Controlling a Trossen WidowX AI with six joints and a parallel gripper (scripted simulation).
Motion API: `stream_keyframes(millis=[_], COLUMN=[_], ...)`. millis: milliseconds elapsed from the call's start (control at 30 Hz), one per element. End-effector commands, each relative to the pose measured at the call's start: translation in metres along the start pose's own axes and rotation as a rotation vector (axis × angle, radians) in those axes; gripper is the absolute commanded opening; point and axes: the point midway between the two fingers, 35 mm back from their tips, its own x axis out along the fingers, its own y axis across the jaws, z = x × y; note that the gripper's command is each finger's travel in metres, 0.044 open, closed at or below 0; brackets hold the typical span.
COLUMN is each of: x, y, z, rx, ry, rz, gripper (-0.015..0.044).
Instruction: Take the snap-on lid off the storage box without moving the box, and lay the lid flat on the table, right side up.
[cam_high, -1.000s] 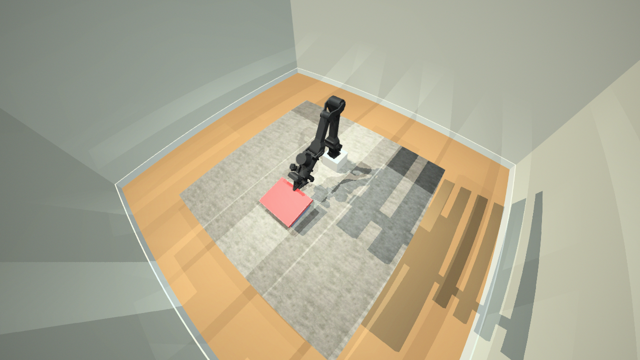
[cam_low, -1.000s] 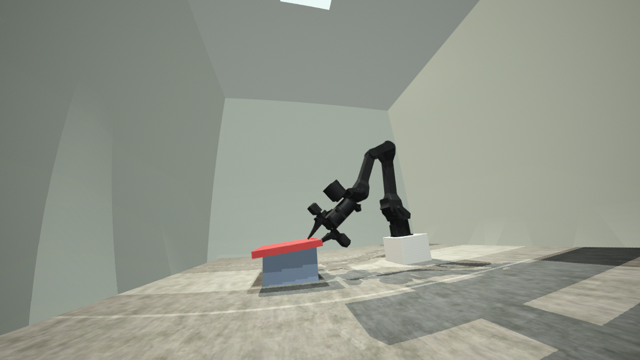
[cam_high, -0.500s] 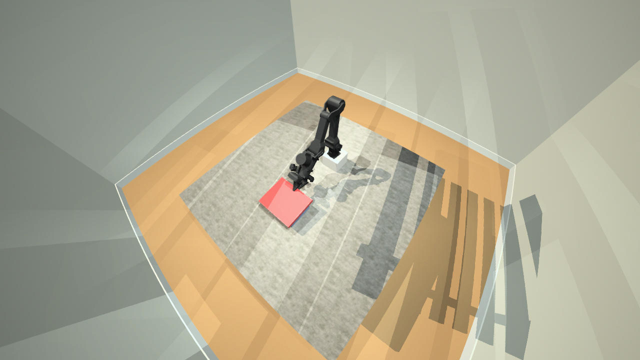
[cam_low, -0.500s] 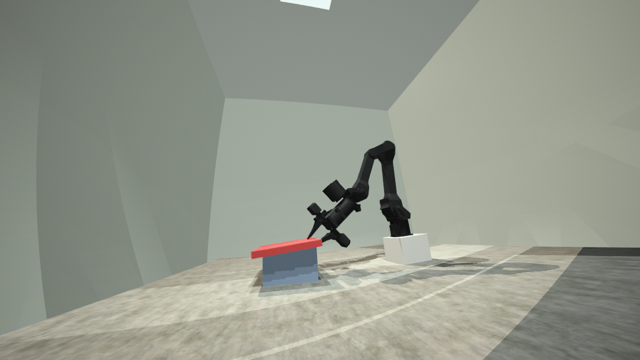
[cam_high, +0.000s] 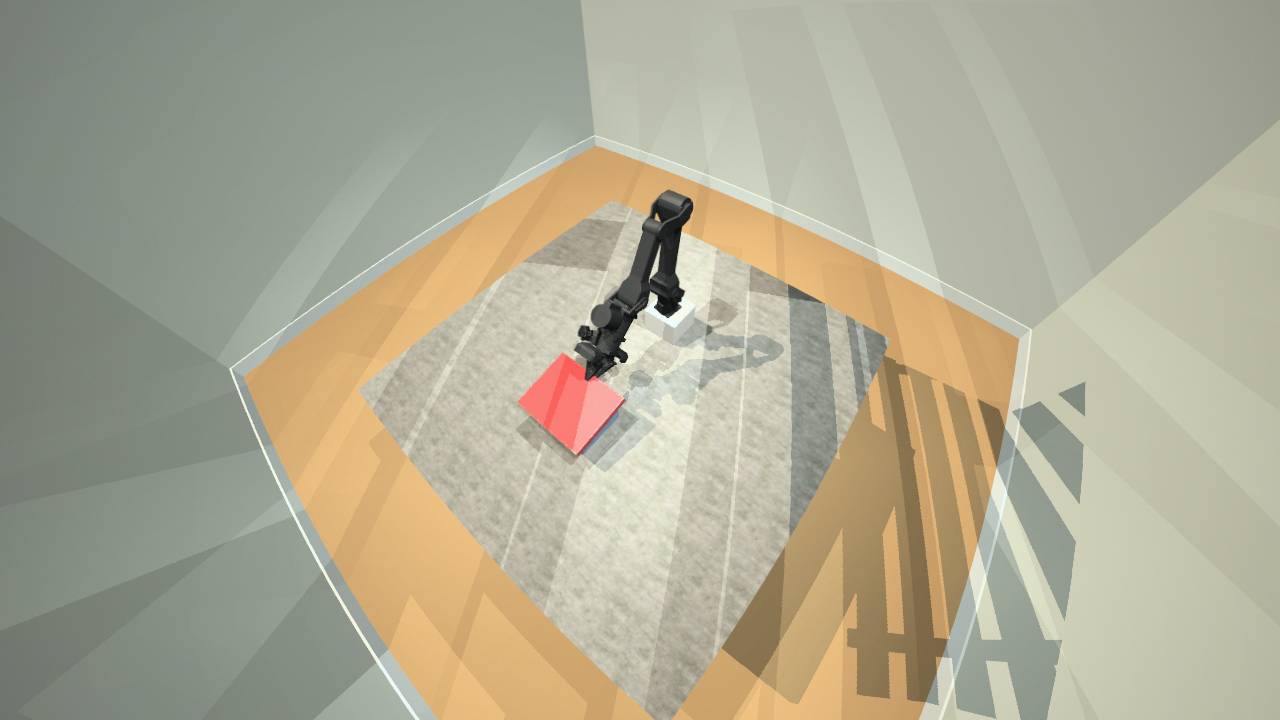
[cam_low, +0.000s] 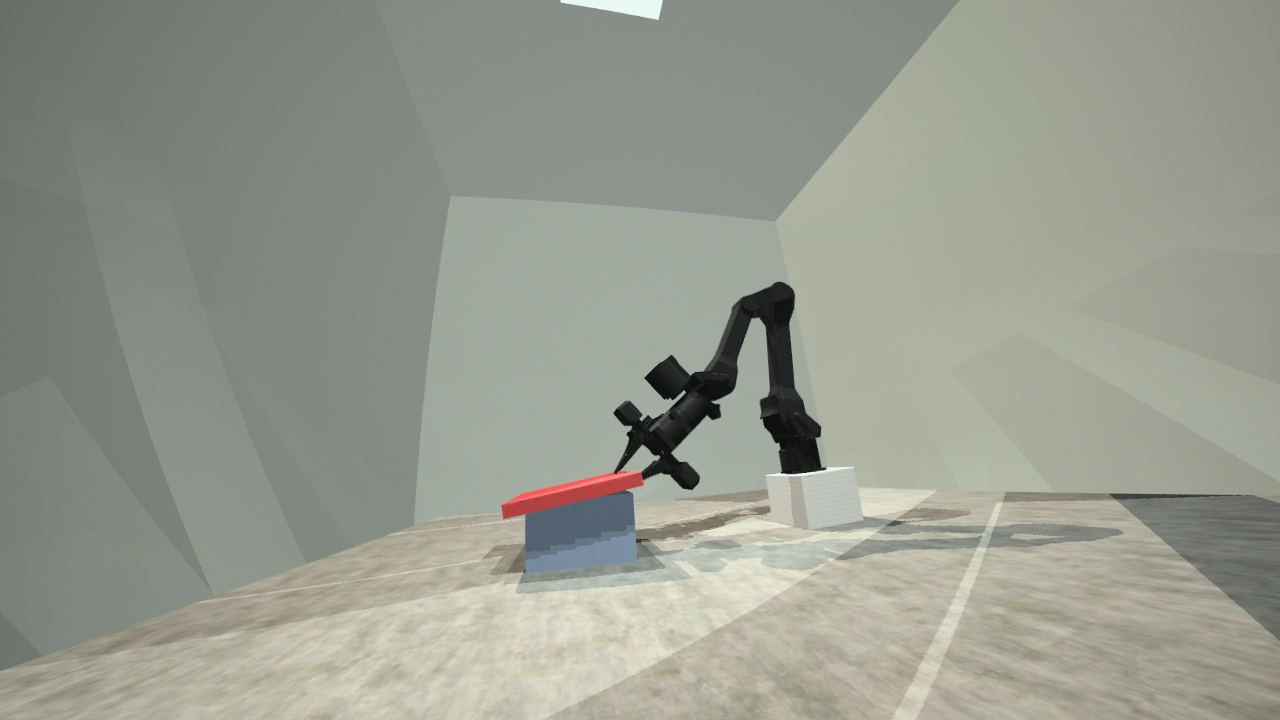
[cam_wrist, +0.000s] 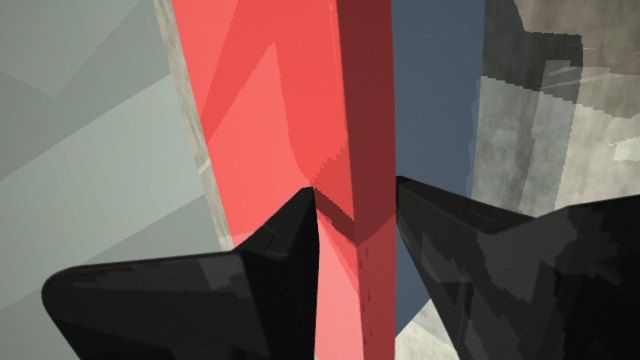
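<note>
The red square lid (cam_high: 562, 398) (cam_low: 572, 494) (cam_wrist: 280, 125) covers the blue-grey storage box (cam_high: 603, 430) (cam_low: 581, 539) (cam_wrist: 435, 100). In the exterior view the lid slopes, its edge nearest the arm higher than its far edge. The box stands on the table. My gripper (cam_high: 591, 377) (cam_low: 629, 475) (cam_wrist: 352, 193) is shut on the lid's raised edge, one finger over the top face and the other against the outer side of the rim. Whether the far edge is still snapped on is hidden.
The arm's white base block (cam_high: 671, 324) (cam_low: 810, 498) stands on the grey mottled table top (cam_high: 644, 555) (cam_low: 429, 644), behind the box as seen from the top view. An orange floor (cam_high: 313, 429) surrounds the table top. Shadows of the arm and bar-like stripes lie across both.
</note>
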Motion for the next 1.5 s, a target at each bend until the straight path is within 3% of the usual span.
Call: stream_keyframes(millis=[0, 1467], x=[-0.004, -0.021], y=[0.006, 0.068], z=[0.0, 0.0], rx=[-0.003, -0.003], ry=[0.003, 0.003], rz=[0.002, 0.005], gripper=[0.0, 0.0])
